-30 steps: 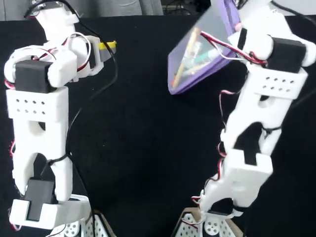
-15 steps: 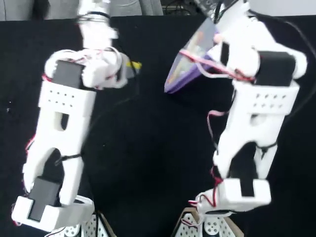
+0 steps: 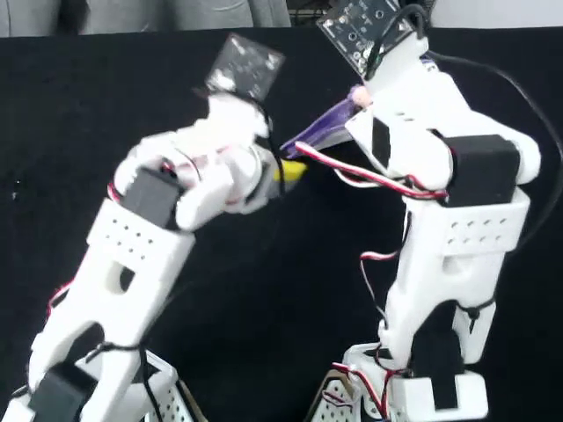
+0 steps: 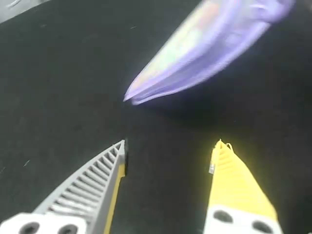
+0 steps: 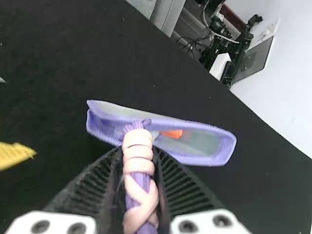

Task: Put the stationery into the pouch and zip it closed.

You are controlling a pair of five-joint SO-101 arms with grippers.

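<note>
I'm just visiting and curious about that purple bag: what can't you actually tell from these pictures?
Zip state: in the high view the right arm hides most of the pouch; the left wrist view shows it blurred.
Contents: in the right wrist view an orange item shows, too small to identify; the braided cord in the right gripper covers part.

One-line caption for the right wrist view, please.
Right gripper shut on the braided cord of the purple pouch, an orange item visible inside, over the black table.
</note>
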